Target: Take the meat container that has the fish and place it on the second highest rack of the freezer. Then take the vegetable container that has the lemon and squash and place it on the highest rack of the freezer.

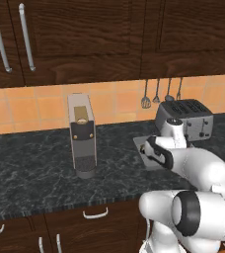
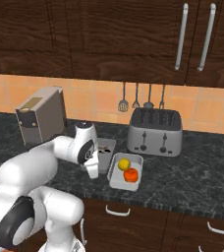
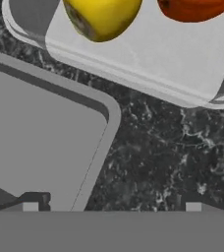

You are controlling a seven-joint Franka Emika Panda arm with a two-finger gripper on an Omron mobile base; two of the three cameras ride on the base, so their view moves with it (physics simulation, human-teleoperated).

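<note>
Nothing is seen put away yet: the lemon [image 2: 124, 164] and squash [image 2: 130, 174] tray [image 2: 136, 161] sits mid-frame on the counter [image 2: 192, 167], with the gripper [image 2: 92, 172] spread wide, empty, just left of it.

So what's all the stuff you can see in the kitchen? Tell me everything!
Lemon: one, yellow, in the white container.
Squash: one, orange-red, beside the lemon, nearer the counter's edge.
Vegetable container: one, white, on the counter in front of the toaster.
Grey tray: one, flat, left of the vegetable container, partly behind the arm.
Toaster: one, silver, by the wall.
Coffee machine: one, grey-beige, on the counter's left.
Utensils: four, hanging on orange tiles.
Counter: one, dark marble.
Cabinets: dark wood, above and below.
Gripper: one, white, hanging over the tray's near edge.
</note>
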